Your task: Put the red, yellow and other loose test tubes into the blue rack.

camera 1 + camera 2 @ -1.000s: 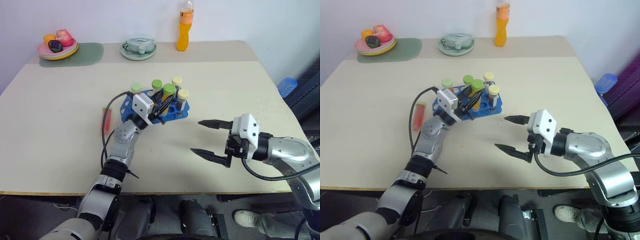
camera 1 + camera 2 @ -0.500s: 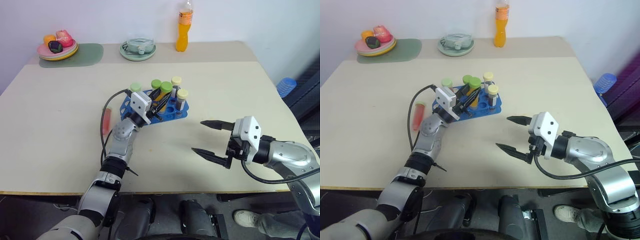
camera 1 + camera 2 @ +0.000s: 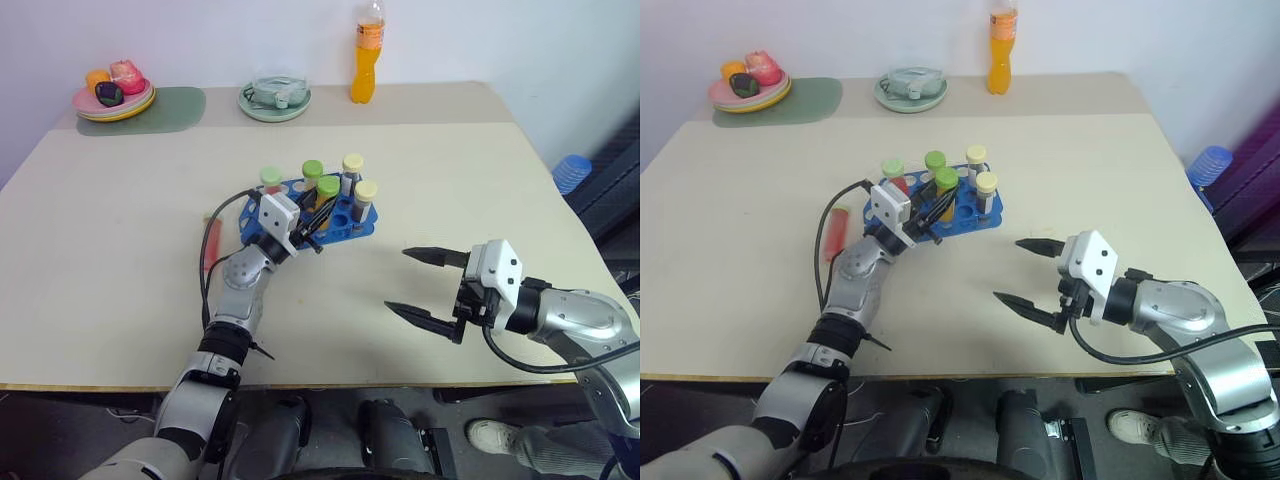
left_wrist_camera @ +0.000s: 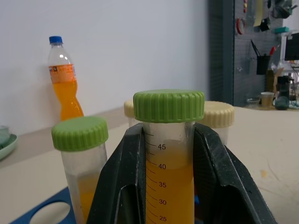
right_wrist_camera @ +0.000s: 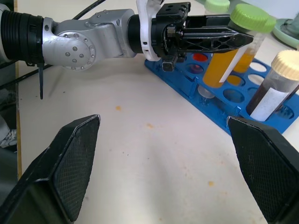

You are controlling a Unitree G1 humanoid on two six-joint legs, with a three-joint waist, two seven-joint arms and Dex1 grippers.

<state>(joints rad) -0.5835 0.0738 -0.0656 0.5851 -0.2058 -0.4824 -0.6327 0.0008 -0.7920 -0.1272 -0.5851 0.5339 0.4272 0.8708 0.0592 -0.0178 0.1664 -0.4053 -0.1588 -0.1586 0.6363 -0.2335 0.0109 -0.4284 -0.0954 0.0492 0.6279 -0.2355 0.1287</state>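
Left wrist view showed the left end effector clamped on a yellow-filled test tube with a green cap, one finger on each side of the barrel below the cap. In the right wrist view that tube stood tilted, its lower end at a hole of the blue rack, so the step in hand appeared to be seating it; whether the tip had entered the hole could not be told. The tube's long axis ran nearly upright, leaning from the rack toward the left end effector, which approached from the rack's 7 o'clock in the left eye view. The rack sat mid-desk and already carried several capped tubes.

A red test tube lay loose on the desk at the rack's 9 o'clock, just beside the left forearm, its long axis running roughly 12 to 6. The left arm was plainly the nearer to it.

The right end effector hung with fingers wide apart and empty, at the rack's 5 o'clock, well apart from it.
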